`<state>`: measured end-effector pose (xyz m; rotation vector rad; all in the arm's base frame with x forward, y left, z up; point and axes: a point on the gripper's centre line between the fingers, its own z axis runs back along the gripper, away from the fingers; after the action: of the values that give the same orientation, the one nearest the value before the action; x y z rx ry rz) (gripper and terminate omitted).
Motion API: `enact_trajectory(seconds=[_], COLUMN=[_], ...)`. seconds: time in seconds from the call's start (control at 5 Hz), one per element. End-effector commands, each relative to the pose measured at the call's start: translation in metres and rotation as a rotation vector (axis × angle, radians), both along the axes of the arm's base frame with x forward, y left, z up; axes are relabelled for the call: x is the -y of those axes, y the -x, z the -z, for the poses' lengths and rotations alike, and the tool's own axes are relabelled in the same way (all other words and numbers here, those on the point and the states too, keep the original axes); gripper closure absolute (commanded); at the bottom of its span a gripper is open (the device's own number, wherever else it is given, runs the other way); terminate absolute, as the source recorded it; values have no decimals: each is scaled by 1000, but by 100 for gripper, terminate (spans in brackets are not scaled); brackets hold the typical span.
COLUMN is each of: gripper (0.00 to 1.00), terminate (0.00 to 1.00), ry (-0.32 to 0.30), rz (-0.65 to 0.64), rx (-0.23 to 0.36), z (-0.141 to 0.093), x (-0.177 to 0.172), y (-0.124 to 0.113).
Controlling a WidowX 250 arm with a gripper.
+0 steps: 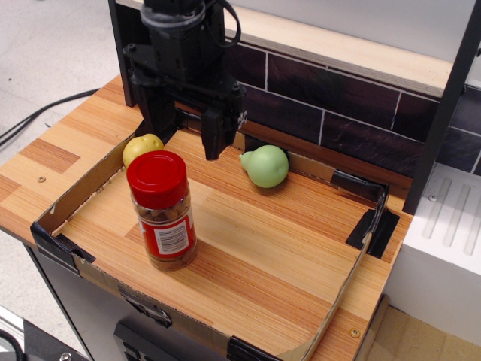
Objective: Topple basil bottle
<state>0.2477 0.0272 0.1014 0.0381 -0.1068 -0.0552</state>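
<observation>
The basil bottle [162,210] stands upright in the front left of the cardboard tray [342,297]. It is a clear jar with a wide red lid, a red label with a white barcode panel and brown contents. My black gripper [186,141] hangs open and empty behind the bottle, over the back left of the tray. Its fingers point down, one near the yellow fruit [142,147] and one just left of the green pear [265,165]. The gripper does not touch the bottle.
The tray's low cardboard walls have black tape at the corners. A dark tiled back wall [338,113] and a black post [447,105] stand behind and at the right. A white block [443,248] sits to the right of the table.
</observation>
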Motion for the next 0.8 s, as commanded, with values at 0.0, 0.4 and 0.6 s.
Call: enact_trajectory(seconds=[0.0, 0.4, 0.6], gripper=[0, 0, 0], terminate=[0, 0, 0], ry=[-25, -34, -32], rz=[123, 208, 233], rx=[-1, -26, -7], z=[1, 11, 12], x=[0, -4, -9], y=[8, 16, 19])
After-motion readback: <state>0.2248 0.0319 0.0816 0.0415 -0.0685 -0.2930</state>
